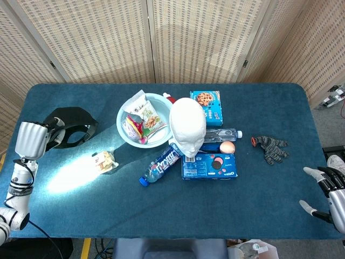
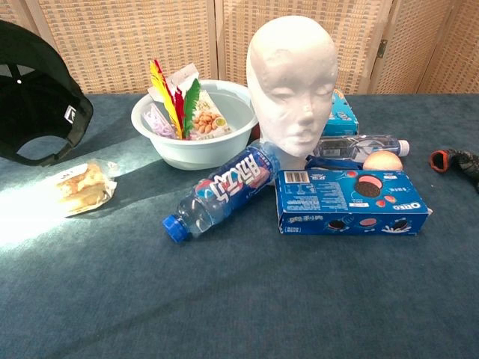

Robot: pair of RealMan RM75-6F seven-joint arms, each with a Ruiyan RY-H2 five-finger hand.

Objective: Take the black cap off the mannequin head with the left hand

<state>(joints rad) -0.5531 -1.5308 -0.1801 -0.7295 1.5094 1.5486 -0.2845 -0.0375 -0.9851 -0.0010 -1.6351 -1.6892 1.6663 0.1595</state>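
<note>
The black cap is off the mannequin head and is held up over the table's left edge, its opening facing up. My left hand grips its near rim. In the chest view the black cap fills the far left, and the hand holding it is out of frame. The white mannequin head stands bare in the middle of the table, also the mannequin head in the chest view. My right hand hangs open past the table's front right edge, holding nothing.
A pale blue bowl of snack packets stands left of the head. A water bottle, an Oreo box, a cookie box, a peach and a wrapped snack lie around. A dark glove lies at the right.
</note>
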